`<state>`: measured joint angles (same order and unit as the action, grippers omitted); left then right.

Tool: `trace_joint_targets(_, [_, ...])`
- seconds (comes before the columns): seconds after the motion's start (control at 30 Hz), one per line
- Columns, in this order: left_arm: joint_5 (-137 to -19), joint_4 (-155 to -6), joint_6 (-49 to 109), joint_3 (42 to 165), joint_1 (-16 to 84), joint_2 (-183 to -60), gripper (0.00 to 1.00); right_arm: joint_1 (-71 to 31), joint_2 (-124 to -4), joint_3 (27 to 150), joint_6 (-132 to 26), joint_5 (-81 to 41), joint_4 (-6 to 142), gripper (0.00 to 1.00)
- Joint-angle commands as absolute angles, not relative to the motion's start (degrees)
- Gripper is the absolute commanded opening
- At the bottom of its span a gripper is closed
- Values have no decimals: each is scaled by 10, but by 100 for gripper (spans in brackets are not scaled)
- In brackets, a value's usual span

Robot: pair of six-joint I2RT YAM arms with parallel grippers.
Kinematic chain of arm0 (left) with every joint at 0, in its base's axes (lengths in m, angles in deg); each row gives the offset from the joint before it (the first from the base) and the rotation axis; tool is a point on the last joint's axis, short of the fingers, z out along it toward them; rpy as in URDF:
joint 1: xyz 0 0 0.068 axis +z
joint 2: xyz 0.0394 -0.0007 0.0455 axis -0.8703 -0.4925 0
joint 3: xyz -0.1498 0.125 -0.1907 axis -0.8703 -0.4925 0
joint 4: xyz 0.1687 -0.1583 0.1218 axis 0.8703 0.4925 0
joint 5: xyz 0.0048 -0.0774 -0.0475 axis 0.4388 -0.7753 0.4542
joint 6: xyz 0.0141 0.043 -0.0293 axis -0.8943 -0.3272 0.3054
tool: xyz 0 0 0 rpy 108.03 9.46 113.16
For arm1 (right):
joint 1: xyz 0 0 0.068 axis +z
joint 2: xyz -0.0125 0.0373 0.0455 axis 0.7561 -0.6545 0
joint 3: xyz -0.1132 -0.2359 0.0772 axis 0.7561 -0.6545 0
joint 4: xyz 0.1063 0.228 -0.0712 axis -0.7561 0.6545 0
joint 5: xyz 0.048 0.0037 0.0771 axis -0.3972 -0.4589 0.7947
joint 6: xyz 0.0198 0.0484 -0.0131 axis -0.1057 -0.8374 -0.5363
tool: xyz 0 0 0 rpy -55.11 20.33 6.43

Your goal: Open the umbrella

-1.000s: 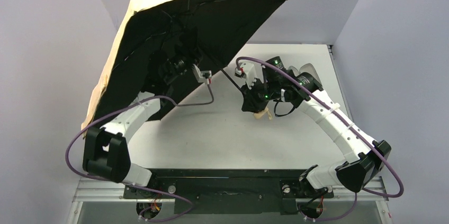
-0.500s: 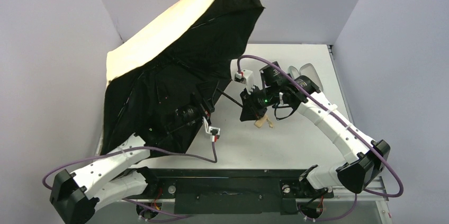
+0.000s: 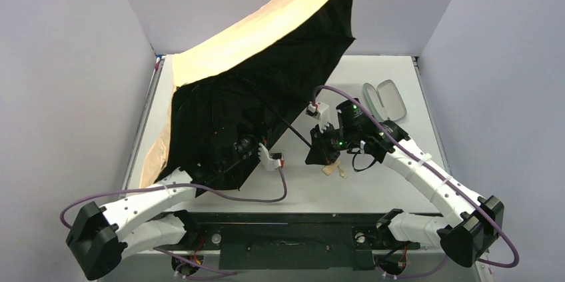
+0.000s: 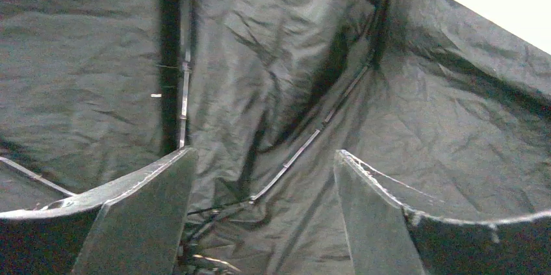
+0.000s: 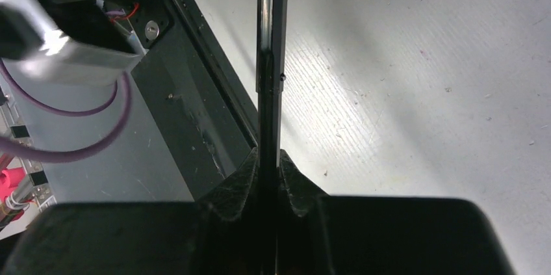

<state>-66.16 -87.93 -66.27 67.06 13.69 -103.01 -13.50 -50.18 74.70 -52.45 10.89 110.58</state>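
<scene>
The umbrella stands spread open and tilted over the left of the table, tan outside and black inside. Its thin black shaft runs down-right into my right gripper, whose jaws are shut on the shaft in the right wrist view. The beige handle knob pokes out below that gripper. My left gripper sits under the canopy's near edge, dark against the lining. In the left wrist view it is open, holding nothing, facing the crumpled black lining and a metal rib.
A pale mint oval case lies open at the back right of the white table. Grey walls close in the left, back and right. The black base rail runs along the near edge.
The left gripper has opened and its arm has drawn back toward the near left. The canopy has swung and dropped lower over the left side. The right gripper has carried the shaft nearer.
</scene>
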Motion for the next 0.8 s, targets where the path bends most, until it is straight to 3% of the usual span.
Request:
trace_joint_targets(0.0, [-638,-969,-669,708,169,-1085,69,-131,-473,756,-522,111,1061,0])
trace_joint_targets(0.13, [-650,-1012,-677,738,219,-1146,57,-131,-465,755,-509,105,1076,0])
trace_joint_targets(0.23, [-671,-1037,-683,740,259,-1164,56,-134,-458,754,-504,100,1084,0])
trace_joint_targets(0.47, [-838,-908,-670,696,271,-997,59,-141,-458,769,-504,94,1083,0])
trace_joint_targets(0.77, [-781,-951,-695,717,207,-1024,65,-138,-457,761,-499,99,1085,0])
